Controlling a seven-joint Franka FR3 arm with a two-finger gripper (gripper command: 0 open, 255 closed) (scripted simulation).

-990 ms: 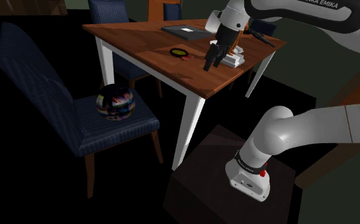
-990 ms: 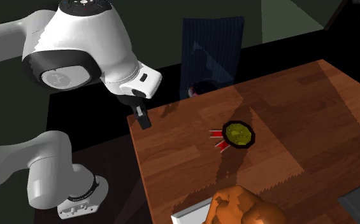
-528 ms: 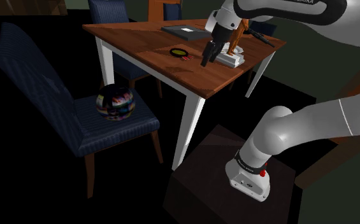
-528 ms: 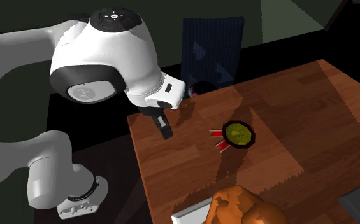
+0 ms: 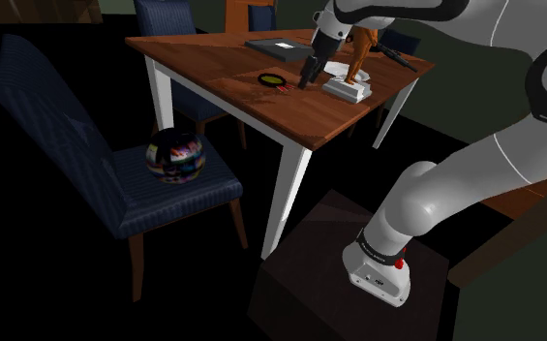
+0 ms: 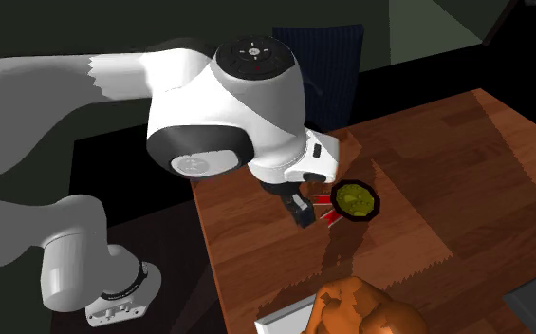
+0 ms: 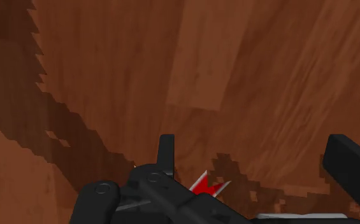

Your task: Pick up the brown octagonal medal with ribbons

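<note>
The shoulder view sits beside and a little behind the stand (image 5: 300, 281), high and well back. It faces down and to the left over the whole desk (image 5: 252, 73) and the blue chair (image 5: 106, 184) beside it. The second exterior view hangs close above the desk's far side and looks steeply down and back toward the arm's base (image 6: 114, 302), roughly against the shoulder view. Both take in the medal (image 5: 272, 79), its red ribbons (image 6: 332, 218), the orange figure (image 5: 358, 58) and the chair. The wrist view looks along the pincer (image 7: 258, 162) from very near the desk top, with the ribbons' tips just ahead.
</note>
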